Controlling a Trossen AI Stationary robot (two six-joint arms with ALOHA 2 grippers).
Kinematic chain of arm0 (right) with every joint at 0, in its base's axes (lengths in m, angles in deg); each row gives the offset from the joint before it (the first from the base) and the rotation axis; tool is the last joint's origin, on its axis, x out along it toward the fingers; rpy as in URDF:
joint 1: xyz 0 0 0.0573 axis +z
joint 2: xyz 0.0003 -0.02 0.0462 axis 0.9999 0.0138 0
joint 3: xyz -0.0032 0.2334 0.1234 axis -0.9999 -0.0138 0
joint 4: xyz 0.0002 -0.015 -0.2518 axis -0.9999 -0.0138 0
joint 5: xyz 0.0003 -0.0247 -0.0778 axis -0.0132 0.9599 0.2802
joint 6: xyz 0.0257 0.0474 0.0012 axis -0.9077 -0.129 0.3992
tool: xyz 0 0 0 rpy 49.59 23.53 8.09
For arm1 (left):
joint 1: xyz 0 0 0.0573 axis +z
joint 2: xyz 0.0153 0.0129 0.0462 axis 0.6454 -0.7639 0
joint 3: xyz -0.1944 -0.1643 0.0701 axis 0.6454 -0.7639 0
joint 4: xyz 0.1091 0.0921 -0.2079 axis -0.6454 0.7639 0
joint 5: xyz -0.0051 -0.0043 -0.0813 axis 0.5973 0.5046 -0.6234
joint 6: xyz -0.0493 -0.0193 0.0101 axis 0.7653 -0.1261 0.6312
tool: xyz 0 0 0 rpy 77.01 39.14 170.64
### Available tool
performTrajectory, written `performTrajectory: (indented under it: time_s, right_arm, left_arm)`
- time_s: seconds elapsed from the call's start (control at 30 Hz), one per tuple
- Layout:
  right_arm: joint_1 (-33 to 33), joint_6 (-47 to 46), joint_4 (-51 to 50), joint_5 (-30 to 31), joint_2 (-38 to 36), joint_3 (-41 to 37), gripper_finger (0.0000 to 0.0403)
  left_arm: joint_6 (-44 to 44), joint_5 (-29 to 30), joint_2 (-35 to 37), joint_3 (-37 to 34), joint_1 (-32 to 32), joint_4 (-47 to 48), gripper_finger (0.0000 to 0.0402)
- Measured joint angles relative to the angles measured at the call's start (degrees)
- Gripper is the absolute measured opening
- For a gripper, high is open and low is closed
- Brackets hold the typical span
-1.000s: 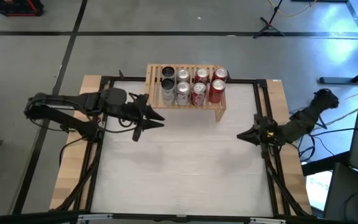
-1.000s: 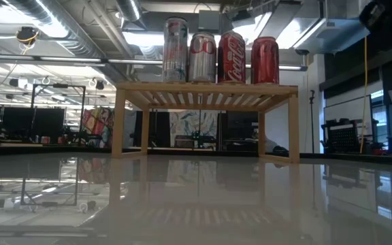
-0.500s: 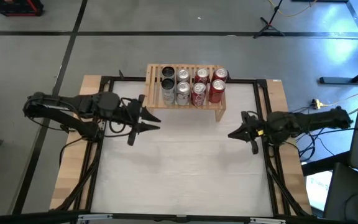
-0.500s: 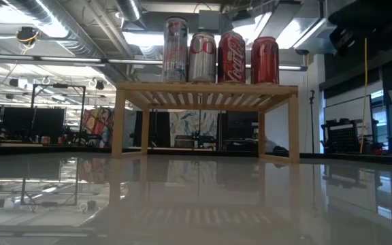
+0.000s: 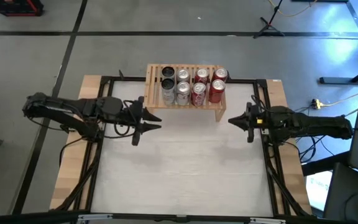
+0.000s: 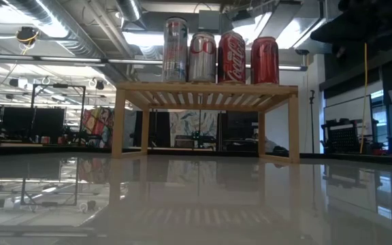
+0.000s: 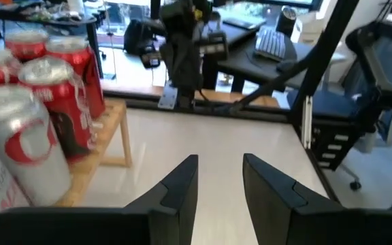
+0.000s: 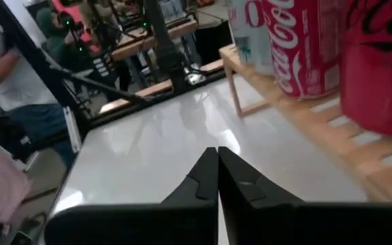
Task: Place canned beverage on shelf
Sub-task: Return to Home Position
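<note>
The light-wood shelf (image 5: 219, 111) stands at the table's far edge on its two side legs, and several red and silver cans (image 5: 191, 87) stand upright on its slatted top (image 6: 206, 90). My left gripper (image 5: 159, 122) hovers near the shelf's left end, open, with nothing between its fingers (image 7: 220, 158); the cans (image 7: 53, 109) show beside it. My right gripper (image 5: 230, 119) hovers off the shelf's right end, shut and holding nothing (image 8: 217, 150). No can is off the shelf.
The white tabletop (image 5: 185, 162) lies bare in front of the shelf. Black frame rails (image 5: 98, 155) run along both sides of the table. In the right wrist view a person (image 8: 5, 82) sits beyond the table's left side.
My right arm has swung round from slanting off to the far right to lying level across the table's right edge. Its gripper has gone toward the far edge, nearer the shelf's right end, and has stayed shut.
</note>
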Motion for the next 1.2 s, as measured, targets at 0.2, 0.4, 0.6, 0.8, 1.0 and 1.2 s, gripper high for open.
performTrajectory:
  time_s: [0.2,0.4,0.6,0.8,1.0,1.2]
  right_arm:
    - [0.0,4.9,5.4,-7.0,-2.3,-4.6,0.0000]
    - [0.0,5.6,12.9,-12.5,-7.5,-12.1,0.0000]
    - [0.0,6.4,14.0,-12.5,-12.9,-16.6,0.0000]
    - [0.0,8.1,14.1,-12.7,-17.3,-18.4,0.0000]
    - [0.0,7.4,14.2,-14.2,-20.3,-20.8,0.0000]
    - [0.0,7.1,14.6,-14.5,-21.7,-21.2,0.0000]
  left_arm:
    - [0.7,0.3,6.7,-13.2,0.0,-10.4,0.0104]
    - [0.9,0.9,16.1,-25.9,0.0,-18.1,0.0104]
    - [0.9,0.9,25.0,-33.8,0.0,-18.7,0.0104]
    - [-0.4,0.5,33.2,-40.5,0.0,-18.9,0.0104]
    - [-0.5,1.1,42.5,-46.7,0.0,-18.8,0.0104]
    - [-0.1,1.1,52.0,-52.8,0.0,-18.8,0.0104]
